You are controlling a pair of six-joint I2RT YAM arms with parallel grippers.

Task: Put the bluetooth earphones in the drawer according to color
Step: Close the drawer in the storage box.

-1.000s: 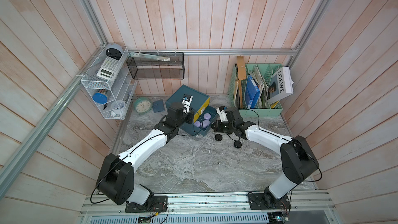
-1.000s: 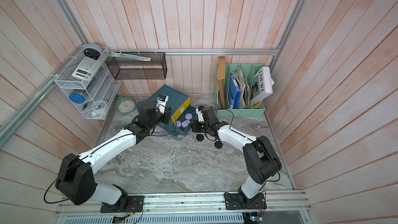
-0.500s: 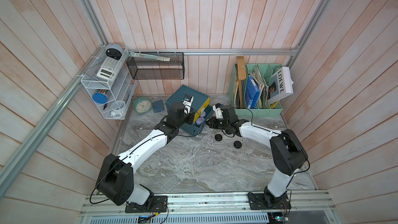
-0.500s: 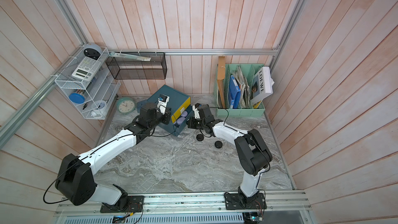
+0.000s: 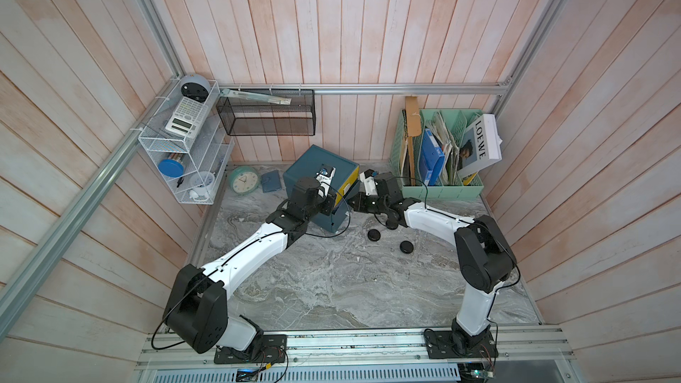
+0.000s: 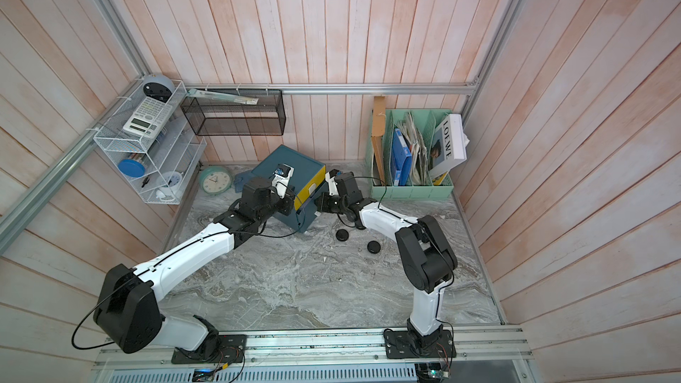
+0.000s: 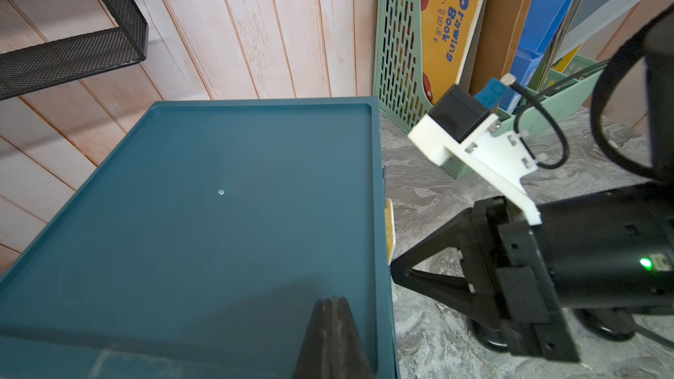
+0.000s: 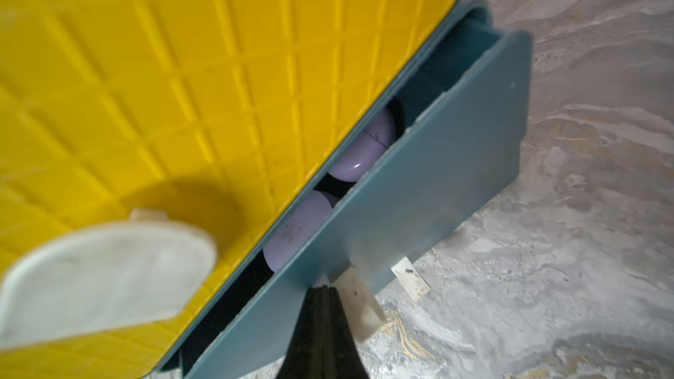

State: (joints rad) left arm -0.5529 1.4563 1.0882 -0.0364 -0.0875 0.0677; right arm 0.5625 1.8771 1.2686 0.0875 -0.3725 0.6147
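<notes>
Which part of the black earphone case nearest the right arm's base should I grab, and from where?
Pinch the black earphone case across its round rim, coming straight down. It lies flat on the marble table as a low puck, so any jaw angle should work. Its black neighbour sits apart, leaving room on both sides.

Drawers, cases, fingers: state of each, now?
Yellow drawer: shut.
Teal drawer: ajar, narrow gap.
Lilac cases: inside the teal drawer.
Black cases: loose on the table.
Left fingers: shut, empty, over the cabinet top.
Right fingers: shut, empty, tips at the teal drawer's front.
</notes>
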